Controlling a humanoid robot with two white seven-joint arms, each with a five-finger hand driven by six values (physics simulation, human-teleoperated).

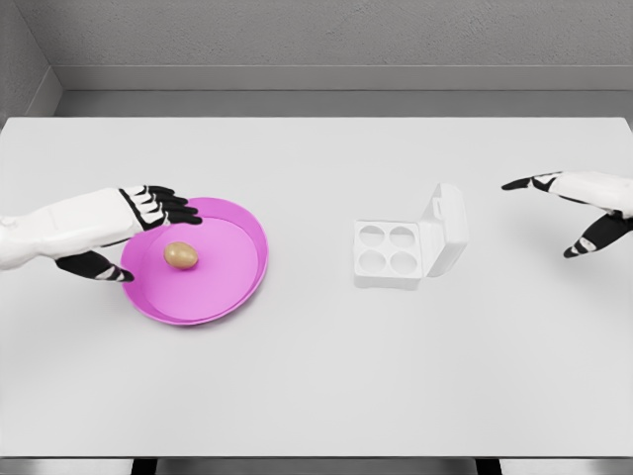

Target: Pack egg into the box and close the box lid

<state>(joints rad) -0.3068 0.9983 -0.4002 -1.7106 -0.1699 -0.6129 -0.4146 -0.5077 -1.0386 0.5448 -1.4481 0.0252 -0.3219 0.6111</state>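
Sitting against grey walls: white table (316, 396). Hovering at pink plate (242, 223) rim: left hand (148, 213), fingers spread, holding nothing. Resting mid-plate: egg (181, 255). Lying open right of plate: box (396, 252), lid (447, 230) tilted up. Hanging far right: right hand (584, 208), fingers relaxed, holding nothing.

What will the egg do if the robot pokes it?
The egg is smooth and rounded, so it would probably roll across the pink plate. The plate's raised rim might stop it. It looks small and likely fragile, so the left hand, open beside it, should probably grip gently.
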